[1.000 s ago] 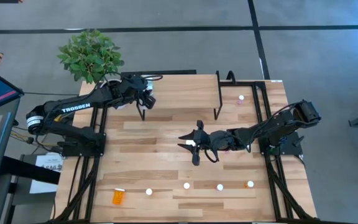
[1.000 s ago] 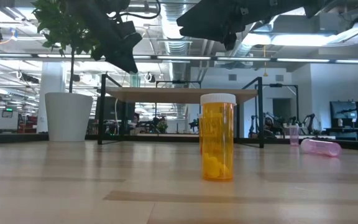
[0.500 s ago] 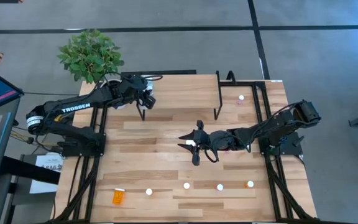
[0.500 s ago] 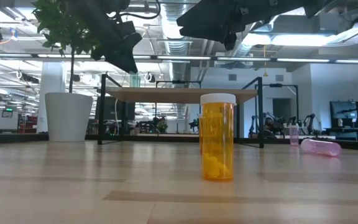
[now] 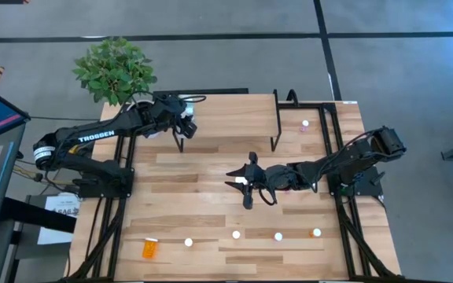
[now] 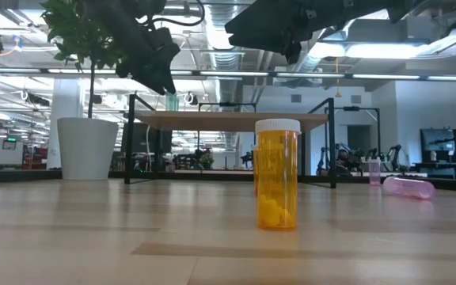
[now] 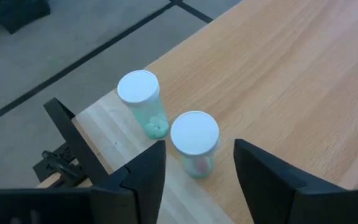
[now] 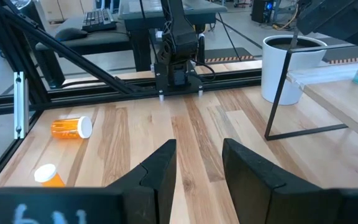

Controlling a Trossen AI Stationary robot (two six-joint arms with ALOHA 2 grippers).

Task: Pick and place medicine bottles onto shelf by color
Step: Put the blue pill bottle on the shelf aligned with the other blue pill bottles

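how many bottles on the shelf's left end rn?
2: both green bottles stand side by side at the shelf corner, one nearer the edge, one between the left gripper's open fingers. Others may be hidden.

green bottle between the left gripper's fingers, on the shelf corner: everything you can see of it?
The green bottle is small, with a translucent teal-green body, reddish-pink pills inside and a round white cap. It stands upright on the light-wood shelf, near its corner and beside a second green bottle, apart from it. The left gripper has its fingers on either side with gaps showing, so nothing clamps it; only the shelf touches it.
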